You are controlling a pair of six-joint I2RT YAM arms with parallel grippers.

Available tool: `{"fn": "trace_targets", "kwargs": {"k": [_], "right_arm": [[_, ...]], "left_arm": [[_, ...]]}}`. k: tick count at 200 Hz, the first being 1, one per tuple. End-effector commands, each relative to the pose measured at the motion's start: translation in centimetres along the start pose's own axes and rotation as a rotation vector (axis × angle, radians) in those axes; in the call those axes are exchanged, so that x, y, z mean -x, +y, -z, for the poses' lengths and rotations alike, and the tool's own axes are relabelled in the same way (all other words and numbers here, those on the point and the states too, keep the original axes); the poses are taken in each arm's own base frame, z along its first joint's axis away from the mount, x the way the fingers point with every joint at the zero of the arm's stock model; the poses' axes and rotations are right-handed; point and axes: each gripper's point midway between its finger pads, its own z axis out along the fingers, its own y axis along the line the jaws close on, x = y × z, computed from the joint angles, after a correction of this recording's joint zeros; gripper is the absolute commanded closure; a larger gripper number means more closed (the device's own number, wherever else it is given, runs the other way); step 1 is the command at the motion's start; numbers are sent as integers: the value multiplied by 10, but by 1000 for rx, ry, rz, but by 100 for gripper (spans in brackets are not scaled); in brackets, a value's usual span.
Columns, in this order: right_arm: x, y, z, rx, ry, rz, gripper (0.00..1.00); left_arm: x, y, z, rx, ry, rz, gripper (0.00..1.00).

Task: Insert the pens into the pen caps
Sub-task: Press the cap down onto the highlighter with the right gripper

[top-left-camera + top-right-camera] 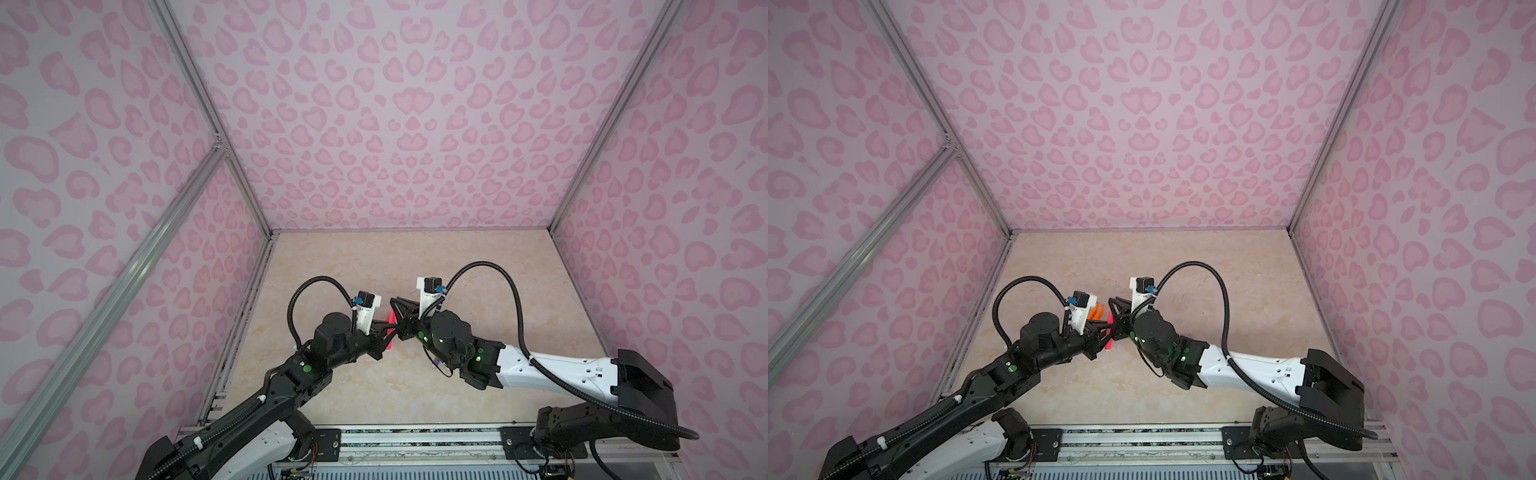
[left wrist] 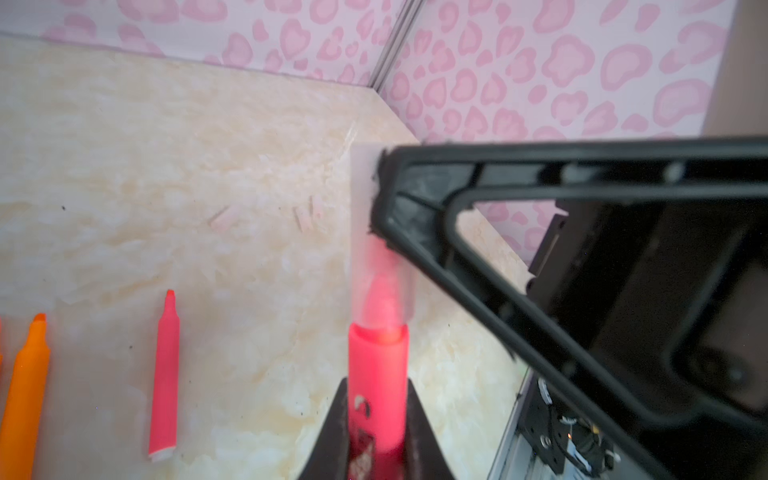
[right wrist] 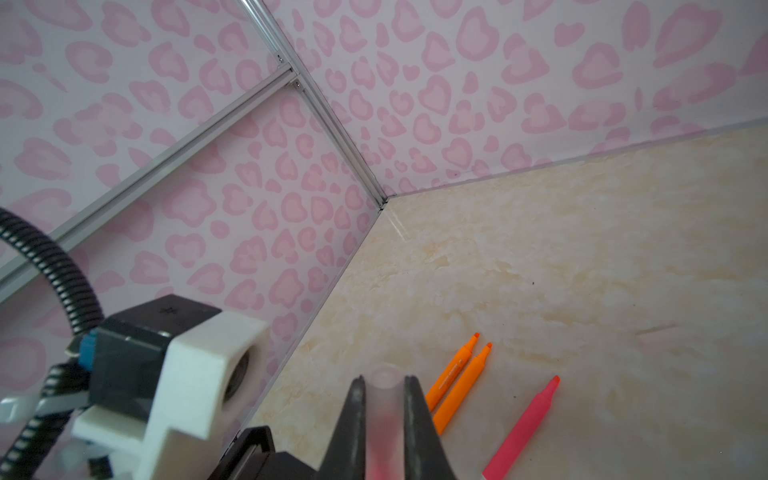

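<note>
Beige marble tabletop [image 1: 478, 266] fills the lower middle of both top views, and the capping is happening in the air above it. Best play here: keep the two pieces on one line and press straight, no sideways wobble. Now the left arm [image 1: 286, 374] and right arm [image 1: 552, 365] angle inward, wrists almost meeting. Over to the left gripper [image 2: 376, 399], clenched on the pink-red pen [image 2: 376, 357]; the right gripper [image 3: 384, 399] pinches the translucent cap [image 2: 363, 199], pen tip inside it, low centre of the left wrist view.
</note>
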Motion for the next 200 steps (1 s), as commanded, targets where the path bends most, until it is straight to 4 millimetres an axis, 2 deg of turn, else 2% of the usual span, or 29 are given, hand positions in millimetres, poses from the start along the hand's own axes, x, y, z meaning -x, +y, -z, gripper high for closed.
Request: {"fn": "trace_targets", "kwargs": {"k": [1,40,59,69,85,92,105,144,168,200], "right_arm": [[-21,12,10,133,75,64,100],[-24,12,14,161,82,55,100],[-24,19,13,191,87,52,100],[-22,18,12,182,81,51,89],[-11,17,12,153,53,55,61],[-7,14,13,133,48,57,54],[2,10,14,97,36,57,49],[32,5,15,53,2,28,41],[39,-7,-3,-64,50,3,41],[38,-5,-29,-139,109,6,45]], "left_arm": [[38,-9,4,-21,-153,-18,97],[40,-14,6,-46,-156,-22,97],[40,-16,6,-52,-155,-27,97],[40,-15,7,-48,-157,-29,97],[40,-13,7,-34,-161,-30,97],[40,-12,7,-31,-161,-31,97],[40,-12,7,-29,-162,-32,97],[39,-10,4,-19,-149,-29,97],[40,-7,5,-3,-151,-31,97],[40,-4,6,19,-157,-31,97]]}}
